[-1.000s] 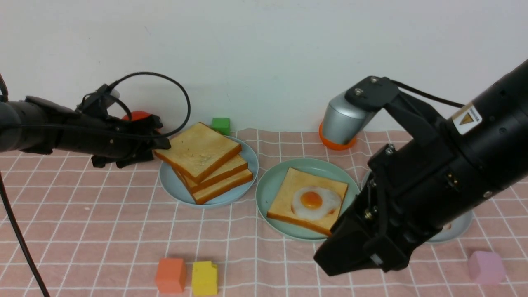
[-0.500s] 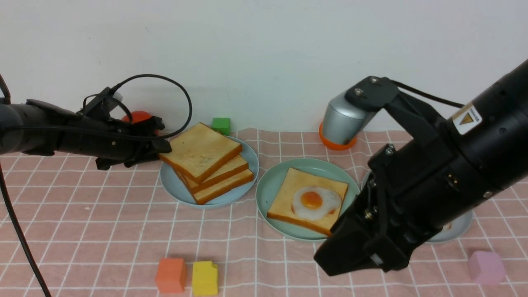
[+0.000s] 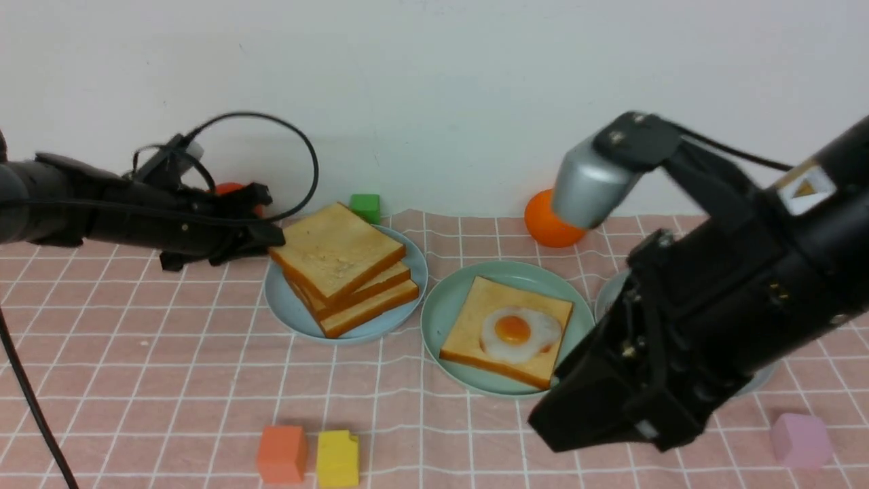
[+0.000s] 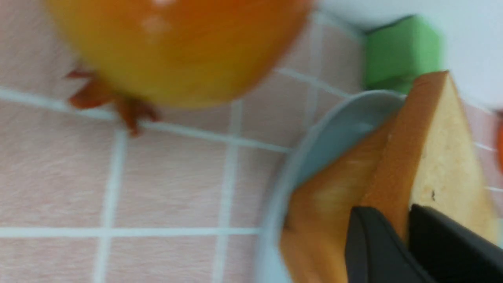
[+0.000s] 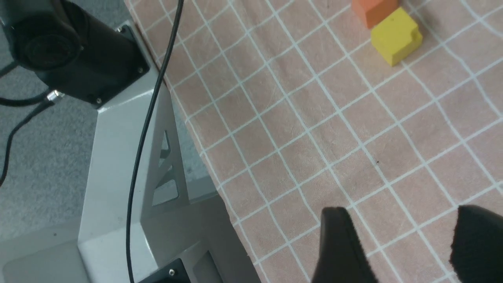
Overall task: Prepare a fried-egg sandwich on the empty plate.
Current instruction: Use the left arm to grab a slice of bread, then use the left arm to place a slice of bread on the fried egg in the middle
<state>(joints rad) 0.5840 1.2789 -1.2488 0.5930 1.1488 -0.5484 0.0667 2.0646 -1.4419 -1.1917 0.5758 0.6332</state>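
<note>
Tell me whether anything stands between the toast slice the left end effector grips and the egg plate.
Nothing visible does: the space between the top toast slice and the mint-green plate holds no object. The right end effector hangs beside that plate's near-right edge.

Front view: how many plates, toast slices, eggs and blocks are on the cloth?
Plates: 3
Toast slices: 4
Eggs: 1
Blocks: 4
Total: 12

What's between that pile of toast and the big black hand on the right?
A mint-green plate holding toast topped with a fried egg, in the front view.
</note>
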